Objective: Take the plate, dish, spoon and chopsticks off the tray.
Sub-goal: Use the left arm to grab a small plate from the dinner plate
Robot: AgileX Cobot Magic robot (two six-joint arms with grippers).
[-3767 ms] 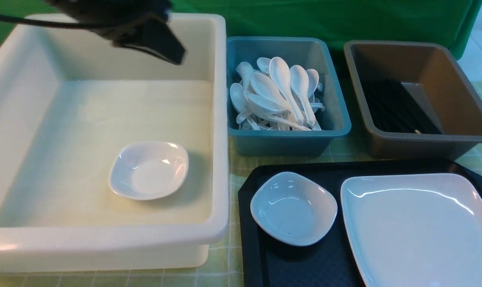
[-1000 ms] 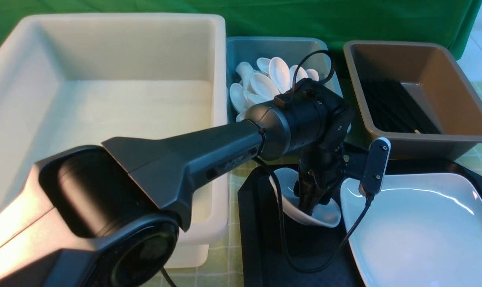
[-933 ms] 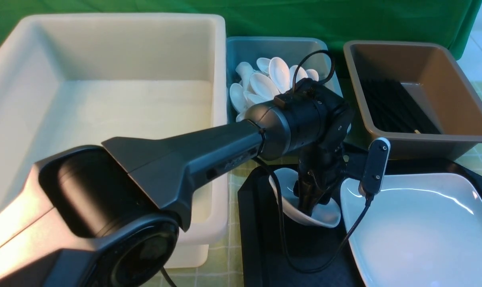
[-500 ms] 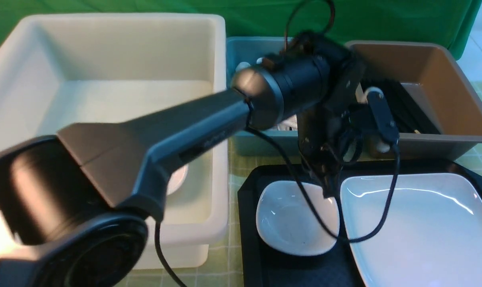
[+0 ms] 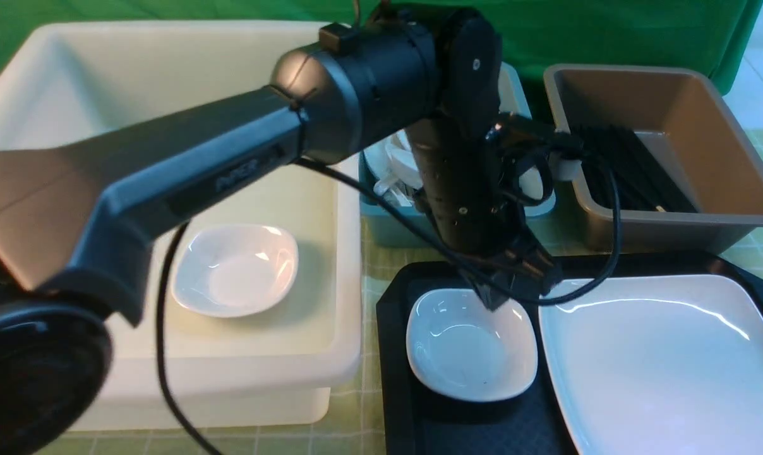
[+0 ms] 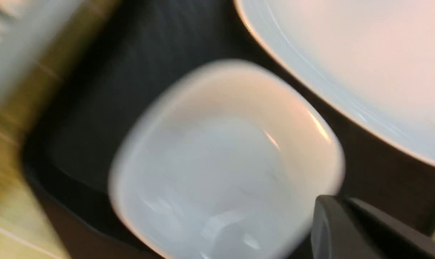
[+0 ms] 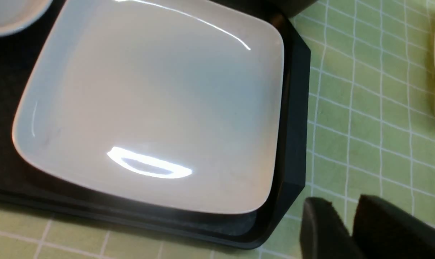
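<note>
Tray sits nearest, on the green checked cloth. Plate lies flat on the tray's right part, and the small dish on its left part, just beside the plate.

Right gripper hangs over the cloth just off a clipped tray corner, with a narrow gap between its jaws and nothing in it.

Left arm reaches across from the left. Left gripper points down at the dish's far right corner with its jaws closed together. Cannot tell if the rim is pinched; the left wrist view is blurred.

White bin on the left holds a second small dish.

Farther back, the blue bin holds white spoons and the brown bin holds black chopsticks.
</note>
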